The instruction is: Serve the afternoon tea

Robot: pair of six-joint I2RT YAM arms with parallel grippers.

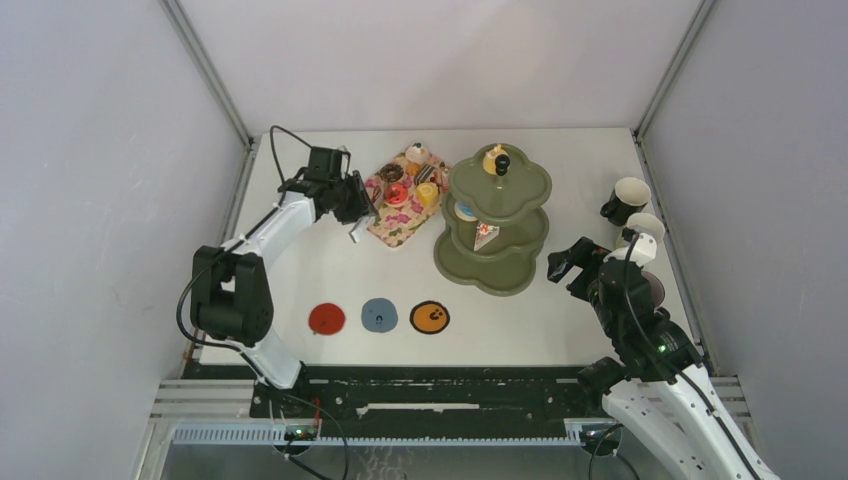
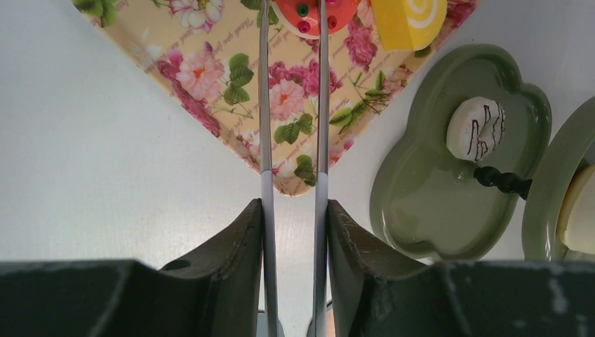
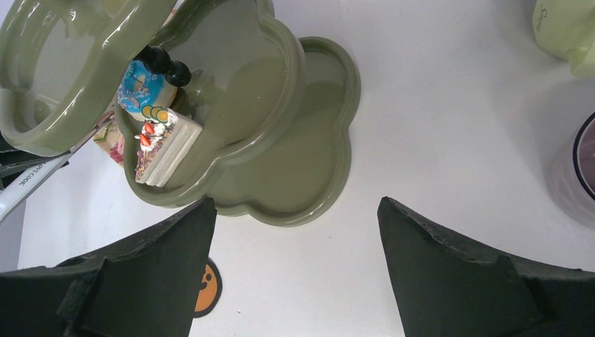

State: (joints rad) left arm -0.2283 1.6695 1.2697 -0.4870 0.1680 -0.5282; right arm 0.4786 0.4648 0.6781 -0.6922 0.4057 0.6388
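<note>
White table (image 1: 300,270): I find my left gripper (image 2: 293,210) clamped on metal tongs (image 2: 264,105) aimed at the red donut (image 2: 302,17) on the floral tray (image 2: 203,70), top centre, presumably for pickup; right gripper (image 3: 295,203) gapes empty beside the three-tier stand (image 3: 316,140).

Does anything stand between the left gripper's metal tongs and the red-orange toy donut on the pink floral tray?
Nothing visible does. The left gripper holds the metal tongs, whose blades run over the bare corner of the pink floral rectangular tray to the red-orange toy donut. The yellow cake slice lies beside it, off that line.
</note>
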